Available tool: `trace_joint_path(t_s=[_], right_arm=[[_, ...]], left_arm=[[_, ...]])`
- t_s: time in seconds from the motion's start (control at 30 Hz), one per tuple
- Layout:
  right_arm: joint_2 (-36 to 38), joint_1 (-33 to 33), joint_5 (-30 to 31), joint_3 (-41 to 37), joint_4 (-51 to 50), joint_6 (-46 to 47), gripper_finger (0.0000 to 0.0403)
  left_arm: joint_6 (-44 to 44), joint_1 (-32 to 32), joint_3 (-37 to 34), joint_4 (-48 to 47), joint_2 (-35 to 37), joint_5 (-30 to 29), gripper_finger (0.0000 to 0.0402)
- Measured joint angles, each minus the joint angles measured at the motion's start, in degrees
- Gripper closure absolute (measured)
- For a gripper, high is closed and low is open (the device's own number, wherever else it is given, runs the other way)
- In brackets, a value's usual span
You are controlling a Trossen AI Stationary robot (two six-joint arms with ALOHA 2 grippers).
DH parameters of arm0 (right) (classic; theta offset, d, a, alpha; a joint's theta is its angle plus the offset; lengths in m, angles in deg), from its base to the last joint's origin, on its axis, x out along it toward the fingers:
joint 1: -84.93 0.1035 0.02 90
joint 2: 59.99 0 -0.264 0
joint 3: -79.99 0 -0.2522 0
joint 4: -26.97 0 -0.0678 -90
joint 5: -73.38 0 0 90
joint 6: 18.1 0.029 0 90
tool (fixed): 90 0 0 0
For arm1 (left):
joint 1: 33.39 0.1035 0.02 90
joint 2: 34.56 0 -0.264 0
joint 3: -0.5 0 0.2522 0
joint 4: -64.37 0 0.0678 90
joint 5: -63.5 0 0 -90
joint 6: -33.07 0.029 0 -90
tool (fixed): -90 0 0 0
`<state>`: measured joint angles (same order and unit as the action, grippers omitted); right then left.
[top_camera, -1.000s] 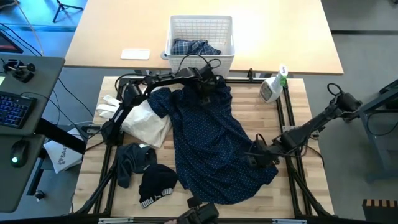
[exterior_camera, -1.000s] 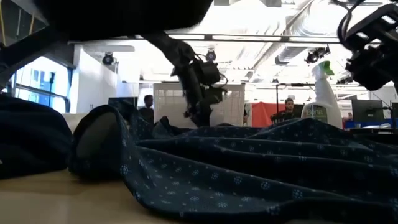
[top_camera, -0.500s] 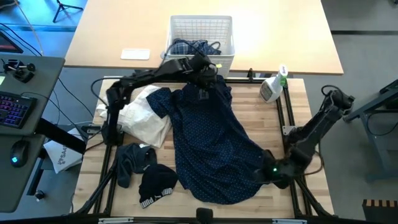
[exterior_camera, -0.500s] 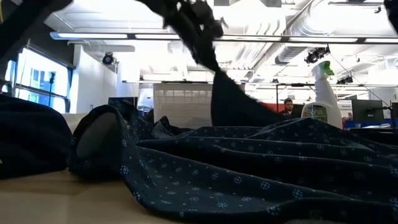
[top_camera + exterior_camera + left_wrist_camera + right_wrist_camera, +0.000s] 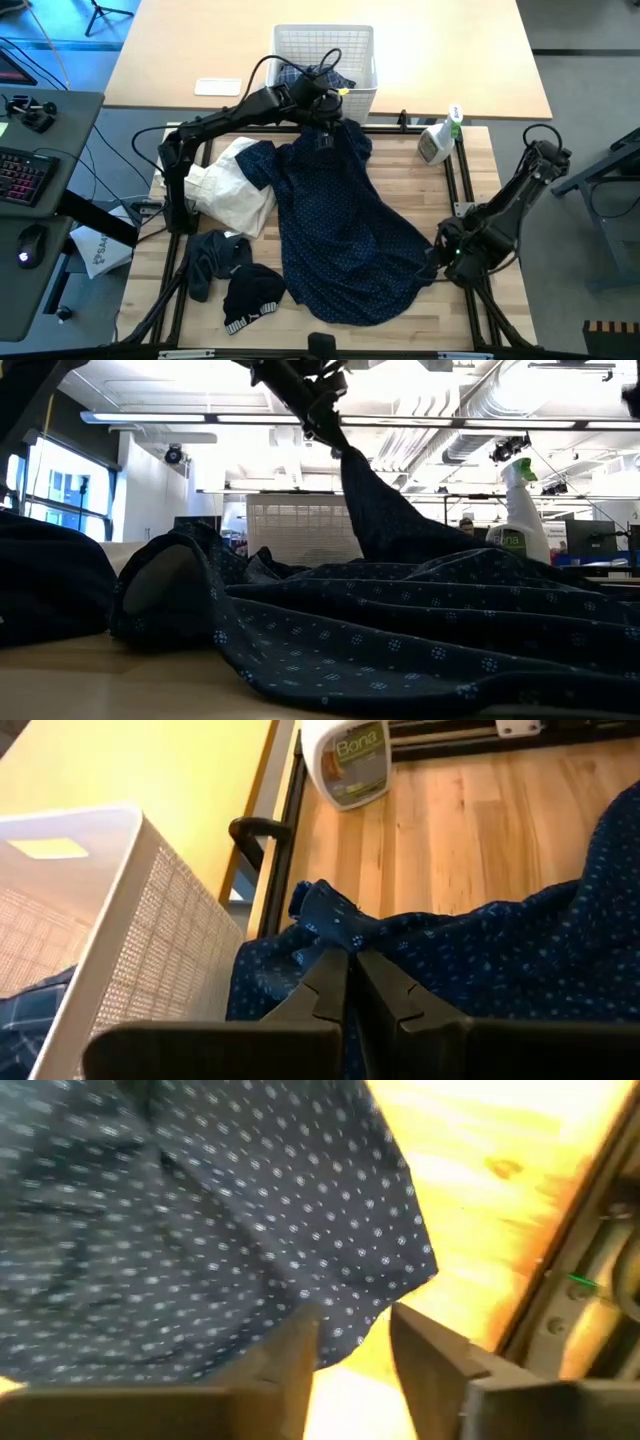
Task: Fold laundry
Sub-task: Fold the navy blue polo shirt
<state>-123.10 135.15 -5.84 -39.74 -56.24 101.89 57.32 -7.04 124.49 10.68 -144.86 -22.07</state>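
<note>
The navy dotted shirt (image 5: 340,230) lies spread down the middle of the table, its far part pulled up in a peak (image 5: 375,510). My left gripper (image 5: 325,112) is shut on that far part, just in front of the white basket (image 5: 322,40), which holds a plaid shirt (image 5: 312,76). My right gripper (image 5: 442,256) stands open over the shirt's right hem (image 5: 400,1270), with bare wood between its fingers. Small dark pieces (image 5: 215,262) and a black cap (image 5: 253,295) lie at the near left. My left gripper pinches a bunched bit of the navy shirt's far edge (image 5: 335,925) between its two shut fingers. The fingers slant downward, coming from the table's left. The cloth hangs taut below them (image 5: 350,470), while the rest of the shirt lies on the table.
A white cloth (image 5: 238,195) lies left of the shirt. A spray bottle (image 5: 438,140) stands at the far right corner. Black frame rails (image 5: 462,190) run along the table's edges. Bare wood shows at the right (image 5: 480,160).
My left gripper has risen from table level and drawn toward the basket, lifting the shirt's far part into a taut peak; the rest of the shirt stays on the table. My right gripper has shifted along the shirt's right hem toward the table's right edge.
</note>
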Motion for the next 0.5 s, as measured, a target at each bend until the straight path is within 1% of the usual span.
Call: trace_joint_path(t_s=[0.07,0.13,0.2,0.27,0.33,0.4,0.43,0.5], right_arm=[[1.7,-1.4,-2.1,-4.7,2.6,-0.3,0.0236],[3.1,-3.6,-3.1,-8.6,6.5,-2.5,0.0214],[3.8,-6.1,-5.4,-12.0,9.7,-5.0,0.0205],[3.8,-8.6,-7.9,-15.0,12.8,-7.5,0.0205],[3.8,-10.6,-9.7,-17.8,17.6,-10.1,0.0214],[3.3,-12.2,-10.7,-20.6,21.8,-11.3,0.0232],[3.0,-12.7,-10.8,-21.8,24.4,-11.7,0.0247],[1.7,-13.1,-10.9,-22.9,27.9,-12.3,0.0288]], left_arm=[[0.0,-0.1,-0.7,0.0,0.0,0.0,0.0401],[0.0,-0.1,-0.8,-0.7,-0.1,0.0,0.0401],[0.0,-0.2,-0.8,-0.7,-0.1,0.1,0.0401],[0.0,-0.2,-0.8,-0.4,0.0,0.1,0.0401],[0.0,-0.2,-0.8,-0.4,0.0,0.1,0.0401],[0.0,-0.2,-0.8,-0.4,0.0,0.1,0.0401],[0.0,-0.1,-0.8,-0.4,0.0,0.1,0.0401],[0.0,-0.1,-0.8,-0.4,0.0,0.1,0.0401]])
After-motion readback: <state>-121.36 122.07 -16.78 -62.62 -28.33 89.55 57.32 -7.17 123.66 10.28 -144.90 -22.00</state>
